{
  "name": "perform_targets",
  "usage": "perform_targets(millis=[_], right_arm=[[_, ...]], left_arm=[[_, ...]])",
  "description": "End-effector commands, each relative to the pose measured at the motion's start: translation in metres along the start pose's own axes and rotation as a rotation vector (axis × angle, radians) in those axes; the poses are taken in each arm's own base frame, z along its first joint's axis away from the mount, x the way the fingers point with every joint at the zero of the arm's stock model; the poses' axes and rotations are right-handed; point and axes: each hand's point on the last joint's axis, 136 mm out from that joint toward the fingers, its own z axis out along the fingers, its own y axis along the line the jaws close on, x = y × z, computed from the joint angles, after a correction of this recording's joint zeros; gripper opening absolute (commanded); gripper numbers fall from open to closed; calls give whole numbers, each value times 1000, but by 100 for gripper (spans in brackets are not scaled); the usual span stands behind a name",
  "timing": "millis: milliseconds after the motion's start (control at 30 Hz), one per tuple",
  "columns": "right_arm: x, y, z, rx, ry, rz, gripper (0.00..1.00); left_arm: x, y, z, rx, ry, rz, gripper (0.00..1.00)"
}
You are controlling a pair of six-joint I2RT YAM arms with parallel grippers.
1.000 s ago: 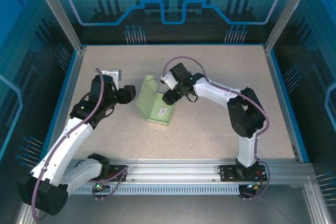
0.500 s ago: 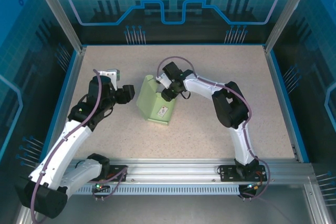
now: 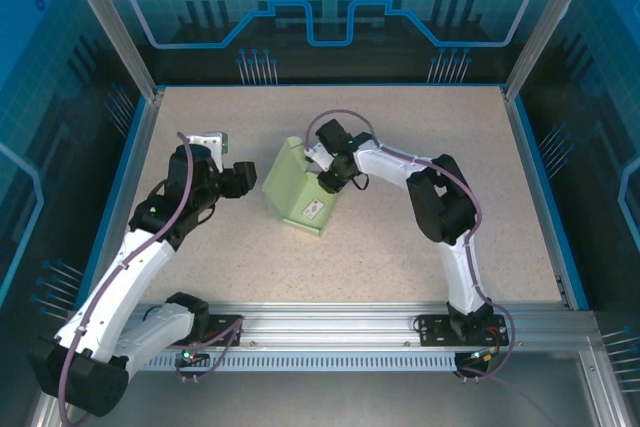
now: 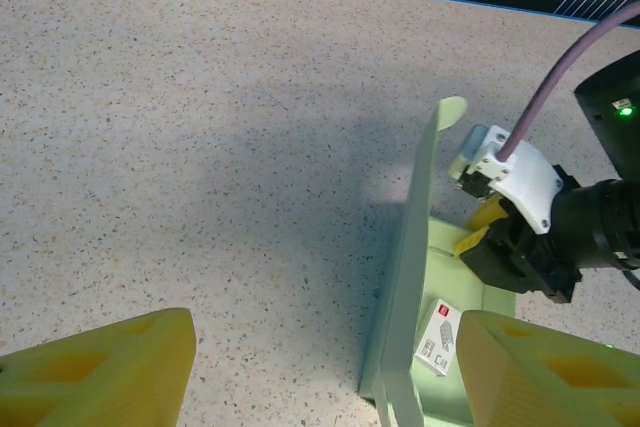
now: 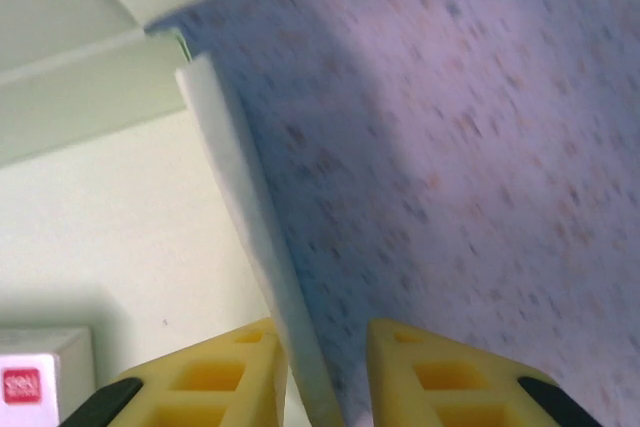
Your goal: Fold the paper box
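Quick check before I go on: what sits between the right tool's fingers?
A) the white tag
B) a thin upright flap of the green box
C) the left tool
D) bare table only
B: in the right wrist view, a thin flap of the paper box stands edge-on between the right tool's yellow fingers.

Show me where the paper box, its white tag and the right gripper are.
paper box (image 3: 290, 192), top external view, on its flat green panel.
white tag (image 4: 436, 338), left wrist view, on the label's middle.
right gripper (image 5: 325, 347), right wrist view, midway between its yellow fingertips.
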Motion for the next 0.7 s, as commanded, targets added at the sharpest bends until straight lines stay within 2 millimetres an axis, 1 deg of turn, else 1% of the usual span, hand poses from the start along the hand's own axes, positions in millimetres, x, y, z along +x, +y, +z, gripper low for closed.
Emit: perform_targets(millis=[0, 167, 300, 367, 467, 567, 667], right_arm=[[18, -21, -23, 29, 7, 99, 27], [45, -33, -32, 43, 22, 189, 27], [61, -29, -39, 18, 16, 244, 28], [64, -23, -42, -9, 7, 258, 30], [62, -11, -47, -70, -26, 276, 31], [61, -2, -53, -120, -52, 295, 33], [63, -3, -58, -113, -66, 316, 41]], left_arm=[[5, 2, 0, 5, 5, -10, 71], [7, 2, 2, 10, 6, -15, 71], [10, 0, 6, 21, 10, -24, 71], [12, -1, 9, 32, 15, -32, 71], [14, -7, 15, 68, 15, -48, 71], [16, -17, 20, 128, 18, -58, 72], [15, -27, 28, 188, 15, -68, 75]])
